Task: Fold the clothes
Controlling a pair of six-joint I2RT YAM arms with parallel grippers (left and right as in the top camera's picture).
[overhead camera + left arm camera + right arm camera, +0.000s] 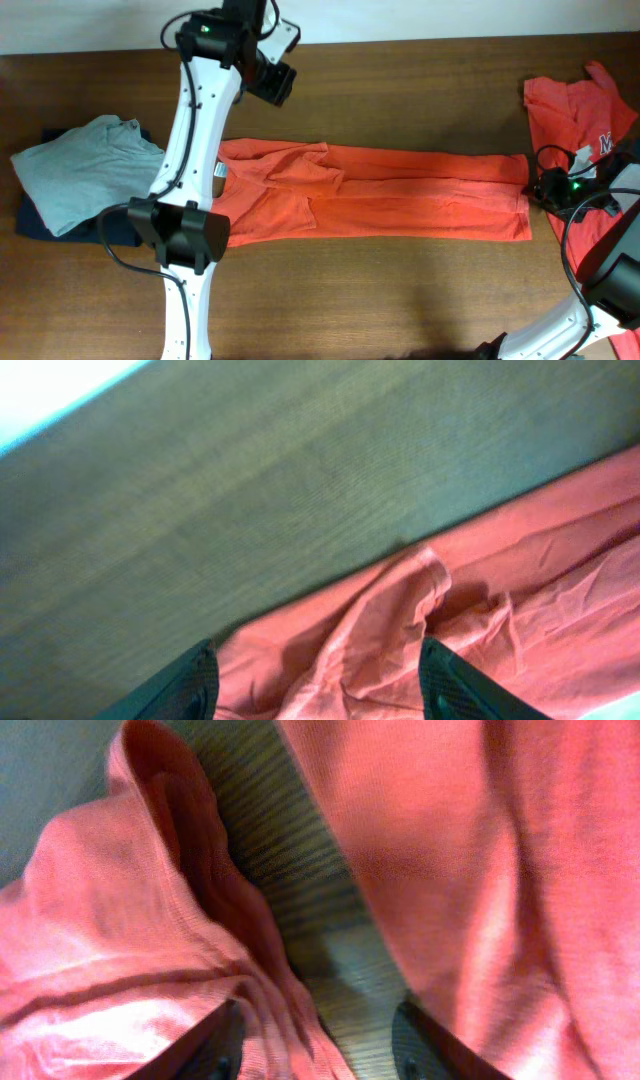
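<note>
I have one orange shirt (380, 195) folded into a long band across the middle of the table (400, 80), running from near the left arm to close by the right edge. A second orange shirt (580, 110) with white lettering lies crumpled at the far right corner. A grey shirt (85, 170) sits on dark cloth (40, 225) at the left edge.

Left gripper (315, 685): fingers spread, nothing between them, held above the band's far-left corner near the far edge. Right gripper (315, 1045): fingers parted, low at the band's right end; whether cloth is between the tips I cannot tell.

Step in hand, my judgement: fold the band end over end. To do it well I would pinch both layers at the right end corners, lift just enough to clear the wrinkles, carry toward the left edge, and lay the ends square. The left end is rumpled, so smooth it first.

Views: overhead gives the whole layout and both piles; left wrist shows the puckered hem (425, 575) at the band's far edge, which overhead flattens; right wrist shows a strip of bare table between two cloth masses, also seen from above
</note>
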